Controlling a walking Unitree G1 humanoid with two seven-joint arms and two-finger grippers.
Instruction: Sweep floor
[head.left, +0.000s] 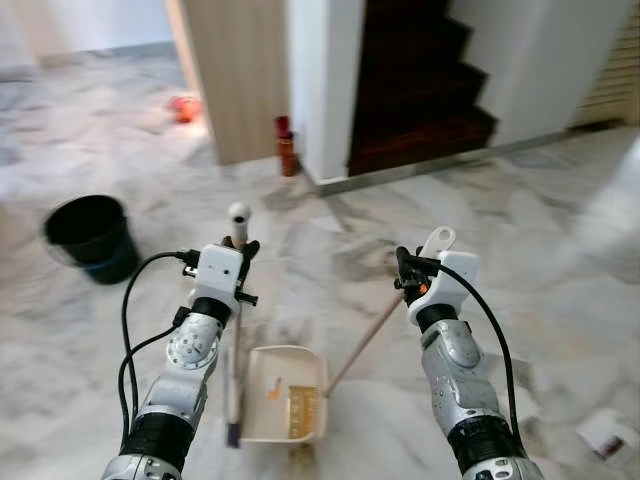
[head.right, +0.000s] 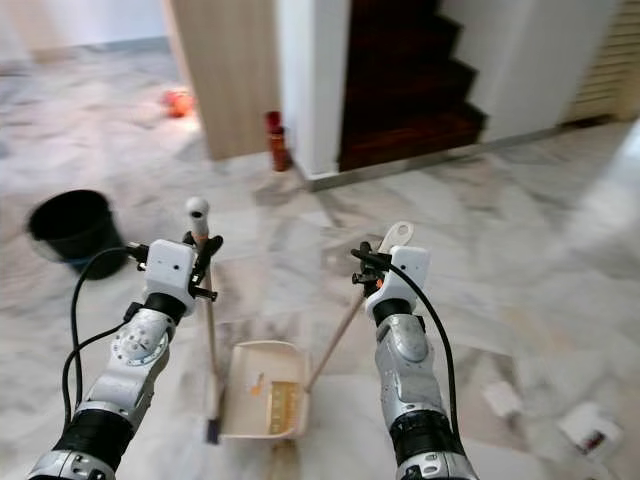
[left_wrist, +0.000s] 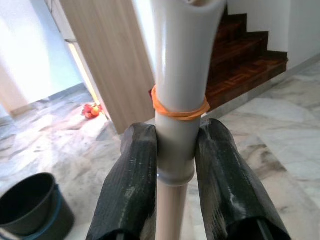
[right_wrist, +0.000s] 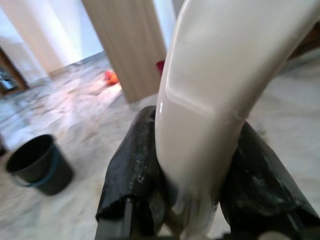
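Two raised arms: left gripper clamps the upright broom handle, right gripper clamps the slanted dustpan handle above the dustpan.

My cream dustpan sits flat on the marble, its long handle slanting up, my broom upright beside it.

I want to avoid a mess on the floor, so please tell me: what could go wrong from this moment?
1. The dustpan already holds some debris, and the right gripper holds it only by its long handle; a tilt could spill it back onto the marble.
2. The left gripper grips the broom near the top end, so the head may swing loosely.
3. The black bucket stands on the left; a wide stroke might knock it.
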